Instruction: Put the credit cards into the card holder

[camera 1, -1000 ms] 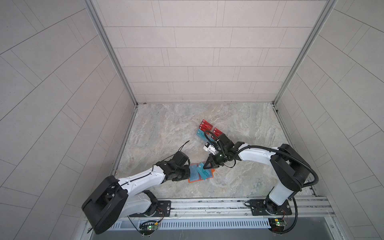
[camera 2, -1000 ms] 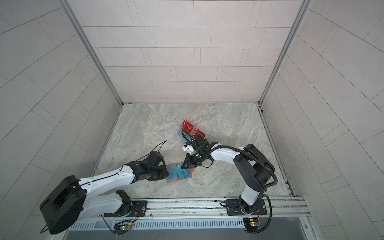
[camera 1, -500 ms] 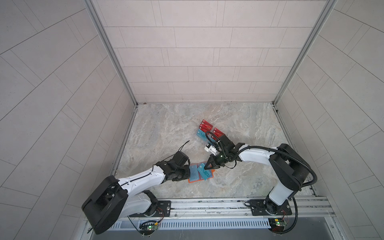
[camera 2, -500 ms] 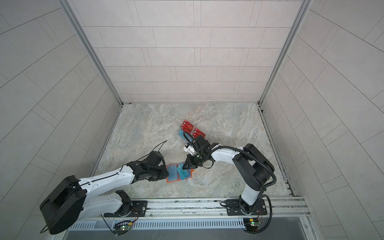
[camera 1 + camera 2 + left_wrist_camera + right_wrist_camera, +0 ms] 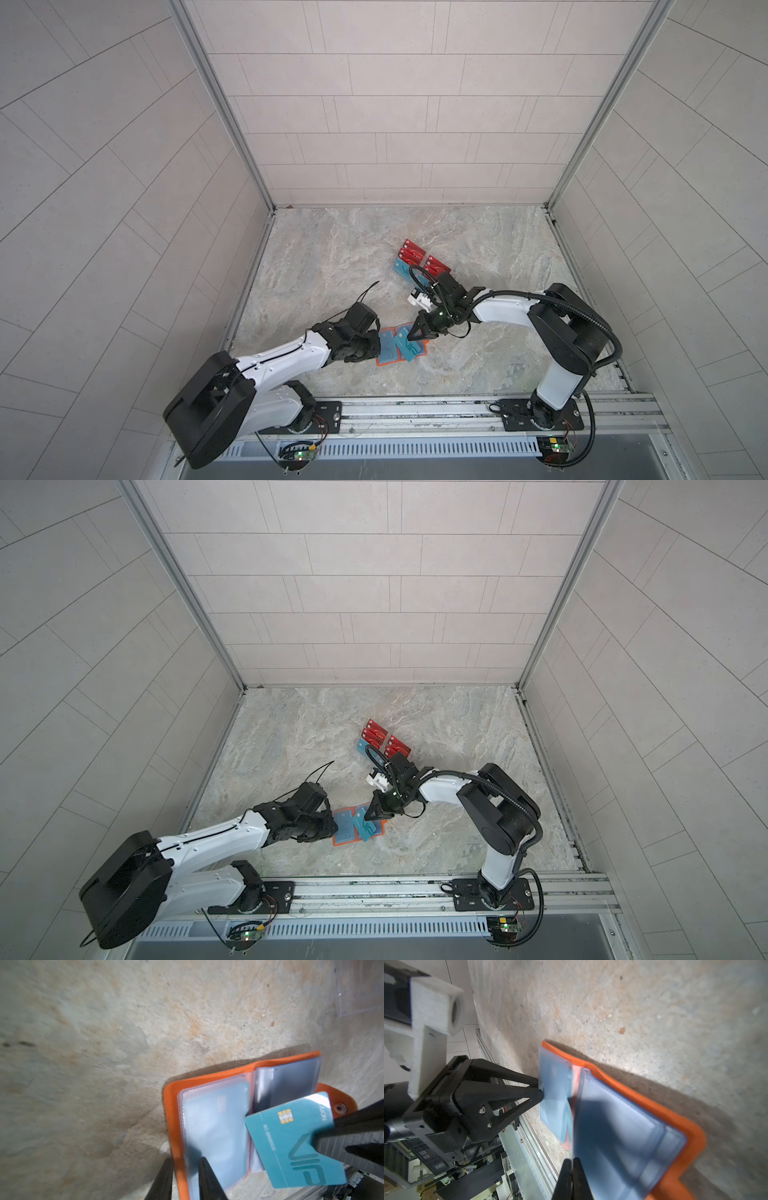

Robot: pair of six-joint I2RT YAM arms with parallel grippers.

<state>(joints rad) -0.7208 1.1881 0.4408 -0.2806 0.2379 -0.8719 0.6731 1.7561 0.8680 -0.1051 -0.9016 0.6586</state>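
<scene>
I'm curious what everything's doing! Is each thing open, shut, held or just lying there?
card holder, open, flat on the table.
teal VIP card, held tilted over the card holder, not in a sleeve yet.
right gripper, shut on the teal VIP card.
left gripper, slightly open at the card holder's edge.
red cards, lying untouched farther back.

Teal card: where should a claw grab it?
Pinch the card flat-on at its VIP end, coming from the side away from the wallet. It's thin, and that leaves the chip end free to slide into a sleeve.
</scene>
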